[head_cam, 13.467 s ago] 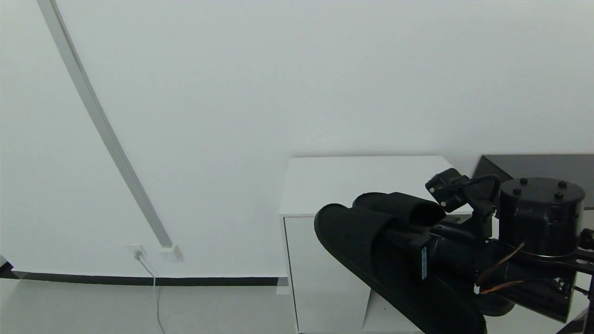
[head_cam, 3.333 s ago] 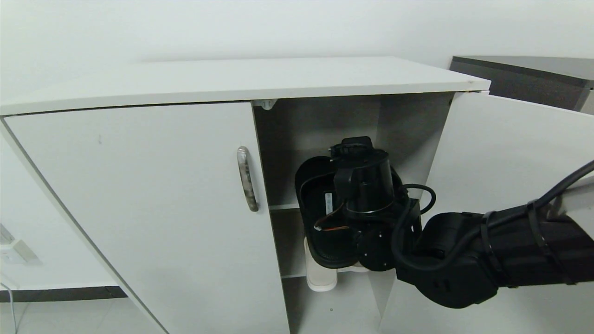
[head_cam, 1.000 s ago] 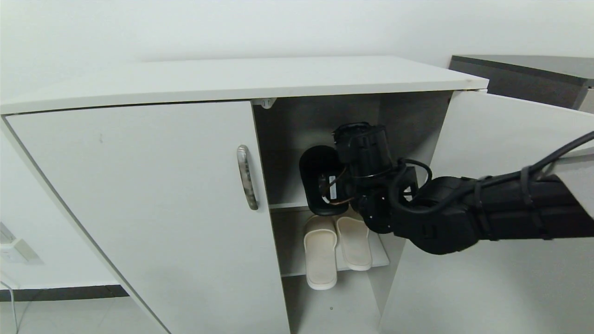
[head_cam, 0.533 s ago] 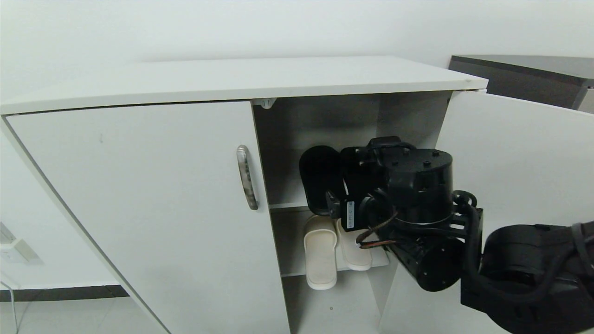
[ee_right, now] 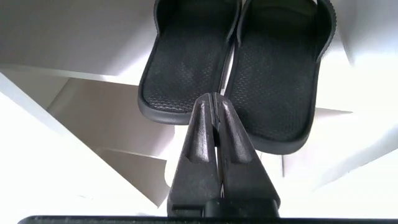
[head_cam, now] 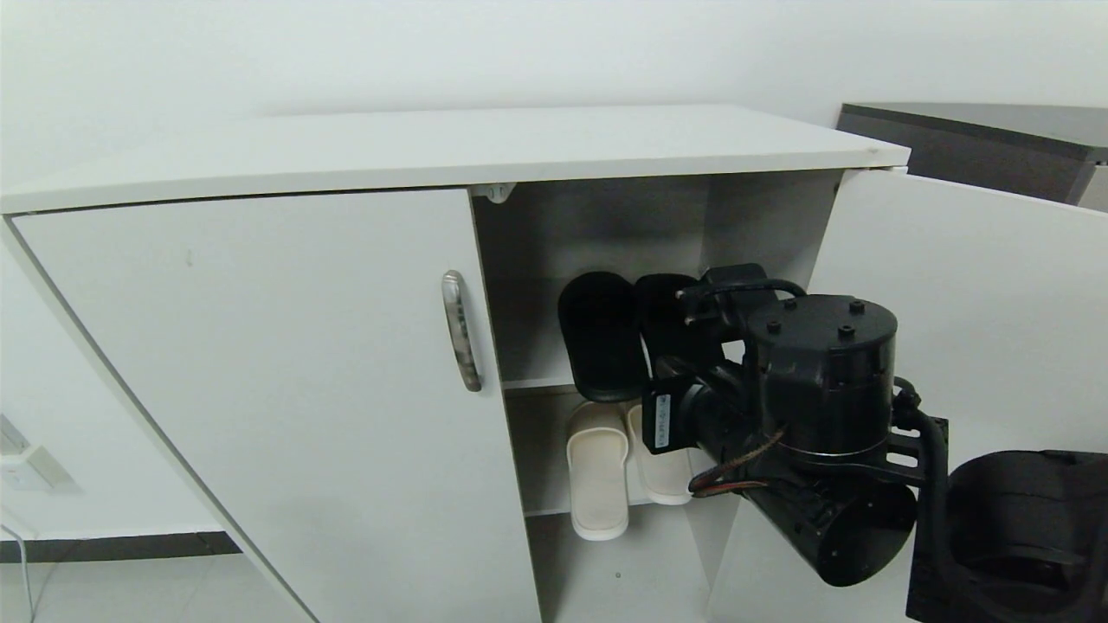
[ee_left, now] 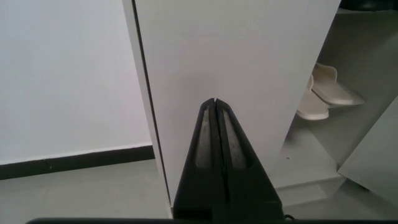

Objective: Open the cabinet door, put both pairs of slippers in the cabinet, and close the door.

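Black slippers (ee_right: 186,68), textured footbeds up, sit side by side.

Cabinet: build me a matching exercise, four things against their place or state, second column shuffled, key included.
1. black slippers
2. white slippers
3. left door
4. right door

A. swung open
B. on the upper shelf
C. shut
D. on the lower shelf

Pairs: 1-B, 2-D, 3-C, 4-A.
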Motion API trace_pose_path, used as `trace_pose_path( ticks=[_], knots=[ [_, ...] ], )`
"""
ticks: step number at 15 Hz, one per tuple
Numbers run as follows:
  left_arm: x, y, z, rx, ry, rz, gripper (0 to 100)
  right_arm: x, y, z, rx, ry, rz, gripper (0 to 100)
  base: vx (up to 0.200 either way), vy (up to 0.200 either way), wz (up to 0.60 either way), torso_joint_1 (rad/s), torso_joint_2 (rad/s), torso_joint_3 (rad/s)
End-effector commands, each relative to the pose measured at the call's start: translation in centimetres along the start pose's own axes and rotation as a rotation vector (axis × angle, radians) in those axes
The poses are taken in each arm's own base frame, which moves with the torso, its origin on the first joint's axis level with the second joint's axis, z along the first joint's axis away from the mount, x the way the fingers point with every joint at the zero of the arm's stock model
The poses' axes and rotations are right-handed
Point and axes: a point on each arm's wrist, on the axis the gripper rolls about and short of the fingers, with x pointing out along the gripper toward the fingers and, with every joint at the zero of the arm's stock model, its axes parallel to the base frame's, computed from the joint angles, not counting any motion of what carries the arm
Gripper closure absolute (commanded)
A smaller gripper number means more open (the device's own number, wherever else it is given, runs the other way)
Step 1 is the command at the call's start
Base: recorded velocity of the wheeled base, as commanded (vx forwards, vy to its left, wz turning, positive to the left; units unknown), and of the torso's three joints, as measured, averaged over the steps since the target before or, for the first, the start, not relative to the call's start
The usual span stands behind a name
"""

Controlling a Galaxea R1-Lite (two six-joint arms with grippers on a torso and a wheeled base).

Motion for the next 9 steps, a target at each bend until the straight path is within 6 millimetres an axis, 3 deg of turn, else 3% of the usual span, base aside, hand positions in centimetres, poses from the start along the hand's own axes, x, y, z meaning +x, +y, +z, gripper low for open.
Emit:
trace_pose_path(
  ticks=[1,7,9],
  knots=[
    [0.01,0.0,0.0,0.0,0.001,0.0,100,-0.02,0.01,-0.07,-0.001,0.002,0.0,100,0.0,0.0,0.0,0.0,0.0,0.0],
    [0.01,0.0,0.0,0.0,0.001,0.0,100,-0.02,0.29,-0.61,-0.013,0.016,0.007,100,0.0,0.0,0.0,0.0,0.0,0.0],
    [-0.01,0.0,-0.01,0.0,-0.001,0.0,100,-0.09,0.36,-0.66,-0.014,0.017,0.01,100,-0.2,0.0,0.0,0.0,0.0,0.005]
  ],
)
